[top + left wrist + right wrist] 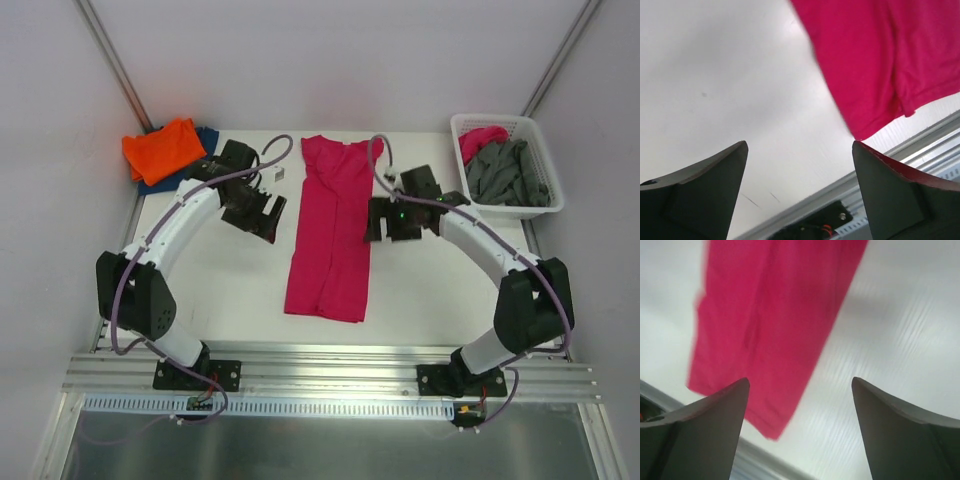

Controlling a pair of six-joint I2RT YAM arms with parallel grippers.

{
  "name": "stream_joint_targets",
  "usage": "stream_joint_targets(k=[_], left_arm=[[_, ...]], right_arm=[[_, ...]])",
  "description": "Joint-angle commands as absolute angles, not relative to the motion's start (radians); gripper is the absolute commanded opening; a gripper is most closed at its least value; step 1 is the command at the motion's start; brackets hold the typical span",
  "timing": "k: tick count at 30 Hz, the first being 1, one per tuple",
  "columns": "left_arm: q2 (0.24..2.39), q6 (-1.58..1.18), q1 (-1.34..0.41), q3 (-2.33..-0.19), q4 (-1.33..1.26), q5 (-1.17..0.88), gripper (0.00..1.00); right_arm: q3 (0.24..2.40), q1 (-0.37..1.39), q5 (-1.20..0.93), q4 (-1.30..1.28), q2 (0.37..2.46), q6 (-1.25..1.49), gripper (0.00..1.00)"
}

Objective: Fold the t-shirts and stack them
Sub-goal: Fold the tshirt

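Nearest, the hem of a long magenta-pink cloth t-shirt (pixel 330 230) lies close to the front edge of the white worktop (pixel 430 290). The shirt is folded into a narrow lengthwise strip running toward the far side. Midway along it, the black left end effector (pixel 262 222) hangs near its left edge and the black right end effector (pixel 385 222) just beside its right edge, each with fingers apart and nothing between them. Beyond, a folded orange t-shirt (pixel 163 148) rests on a dark blue t-shirt (pixel 207 137) at the far left corner. A white plastic lattice basket (pixel 490 117) at far right holds a pink-red shirt and a dark grey-green one (pixel 510 172). The risk ahead is that pinching only the top layer would let the strip fall open, and uneven lifts would skew the next fold.
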State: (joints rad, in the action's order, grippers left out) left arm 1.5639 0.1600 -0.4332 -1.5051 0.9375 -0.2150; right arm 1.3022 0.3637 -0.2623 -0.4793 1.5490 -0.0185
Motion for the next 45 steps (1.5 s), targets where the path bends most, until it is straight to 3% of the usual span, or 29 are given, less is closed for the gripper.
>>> stream_joint_targets(k=[1, 3, 8, 17, 27, 45], left_arm=[[1.571, 0.120, -0.354, -1.373, 0.948, -0.422, 0.81], [1.592, 0.106, -0.350, -1.329, 0.928, -0.468, 0.67], [1.643, 0.072, -0.344, -1.215, 0.907, -0.581, 0.51], [1.719, 0.041, -0.342, -1.183, 0.908, -0.627, 0.55], [1.825, 0.023, -0.337, -1.180, 0.904, -0.673, 0.53], [1.888, 0.014, -0.336, -1.167, 0.900, -0.716, 0.53]], right_arm=[[1.097, 0.465, -0.253, -0.575, 1.439, -0.002, 0.86], [1.005, 0.529, -0.259, -0.595, 1.395, -0.003, 0.85], [0.913, 0.568, -0.244, -0.630, 1.338, 0.023, 0.79], [0.876, 0.566, -0.325, -0.572, 1.385, 0.069, 0.64], [0.945, 0.620, -0.368, -0.558, 1.545, 0.121, 0.50], [0.921, 0.742, -0.383, -0.549, 1.546, 0.161, 0.49]])
